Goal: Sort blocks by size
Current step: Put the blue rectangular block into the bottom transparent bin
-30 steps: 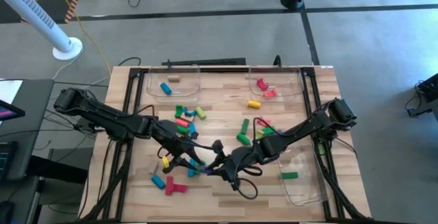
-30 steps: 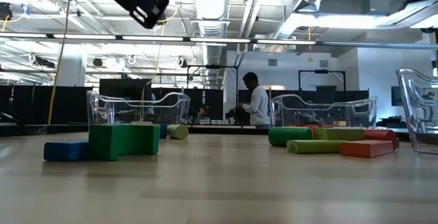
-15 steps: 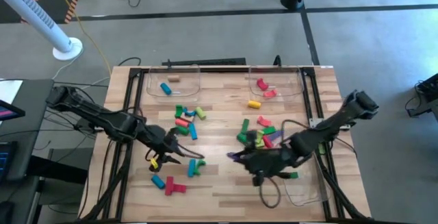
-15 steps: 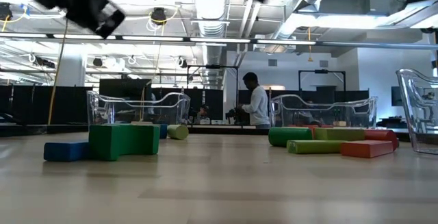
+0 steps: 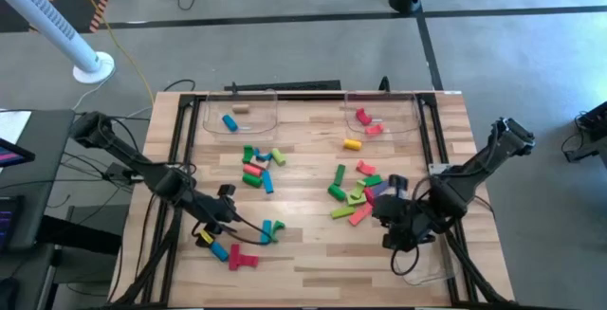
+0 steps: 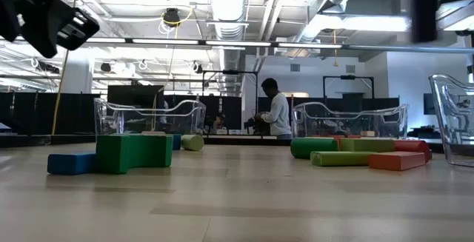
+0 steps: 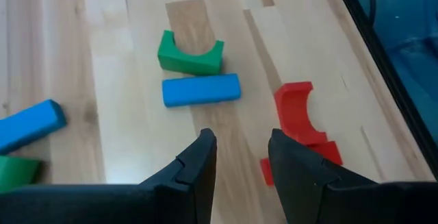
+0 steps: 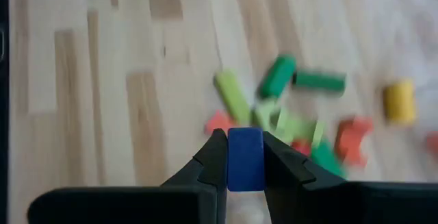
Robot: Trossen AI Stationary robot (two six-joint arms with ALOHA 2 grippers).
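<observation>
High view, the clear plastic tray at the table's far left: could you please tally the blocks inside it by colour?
blue wooden block: 1
tan wooden block: 1
Total in the clear plastic tray: 2

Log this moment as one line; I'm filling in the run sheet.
right hand: shut on blue block, near right tray | left hand: open, empty, above table by red arch block
</observation>
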